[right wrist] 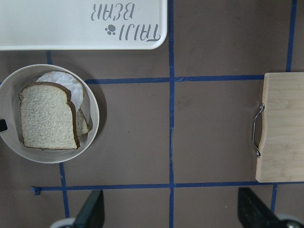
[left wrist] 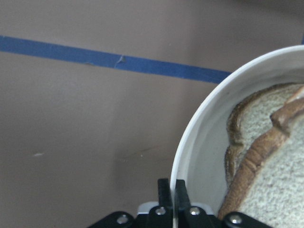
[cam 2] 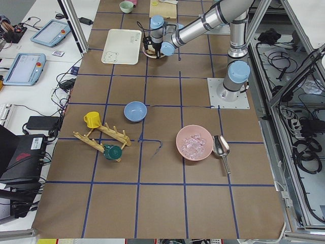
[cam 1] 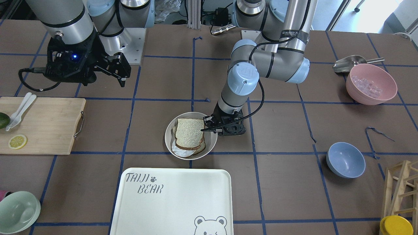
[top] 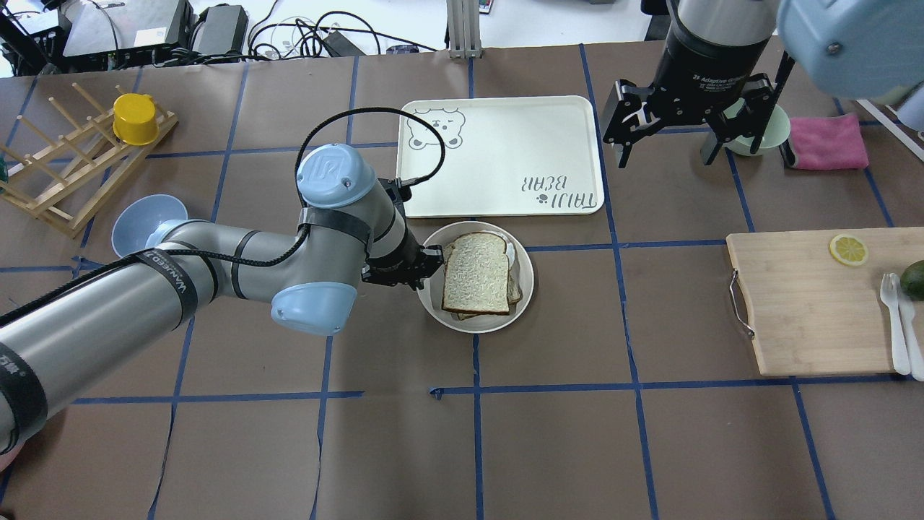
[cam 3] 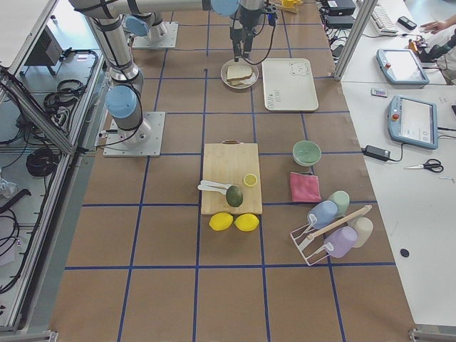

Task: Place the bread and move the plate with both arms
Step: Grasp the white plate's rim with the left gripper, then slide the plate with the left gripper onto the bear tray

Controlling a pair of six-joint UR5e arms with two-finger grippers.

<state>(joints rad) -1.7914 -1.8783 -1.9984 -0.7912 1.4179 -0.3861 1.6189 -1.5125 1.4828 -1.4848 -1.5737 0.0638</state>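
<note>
Bread is lying flat atop another slice in the plate beside the bear tray, and we are pinching the plate's rim with the left gripper (presumably to drag it), while the right gripper is hovering apart, jaws spread.

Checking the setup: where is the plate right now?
In the overhead view the plate sits mid-table, just below the bear tray, with the left gripper clamped on its left rim.
</note>
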